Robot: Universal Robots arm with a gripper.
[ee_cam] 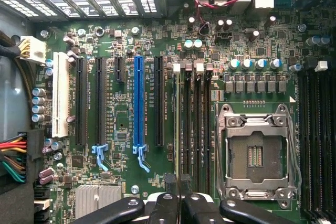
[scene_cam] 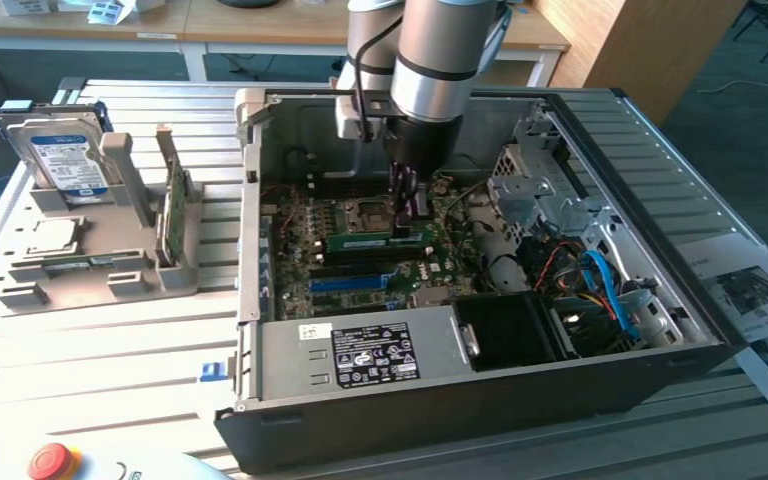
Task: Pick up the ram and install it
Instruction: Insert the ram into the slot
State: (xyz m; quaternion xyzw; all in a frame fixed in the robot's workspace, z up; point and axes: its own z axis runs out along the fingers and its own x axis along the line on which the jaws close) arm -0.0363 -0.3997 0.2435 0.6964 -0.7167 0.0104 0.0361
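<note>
The end effector (scene_cam: 408, 226), its fingers drawn nearly together, stands over the exterior view's right end of the ram (scene_cam: 364, 241). The ram lies along the memory slots (ee_cam: 195, 129) inside the case (scene_cam: 491, 420). I cannot tell whether it pinches the stick or only bears on it. Nearer, the blue slot (scene_cam: 351, 283) sits close, so a sideways slip could strike it. Pressing one end may seat the ram tilted. Just beyond, the open CPU socket (scene_cam: 373, 212) could be knocked.

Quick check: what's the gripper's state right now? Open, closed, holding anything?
Gripper: fingers closed together, low over the ram, which lies along a slot on the motherboard. Whether they pinch it cannot be told.
</note>
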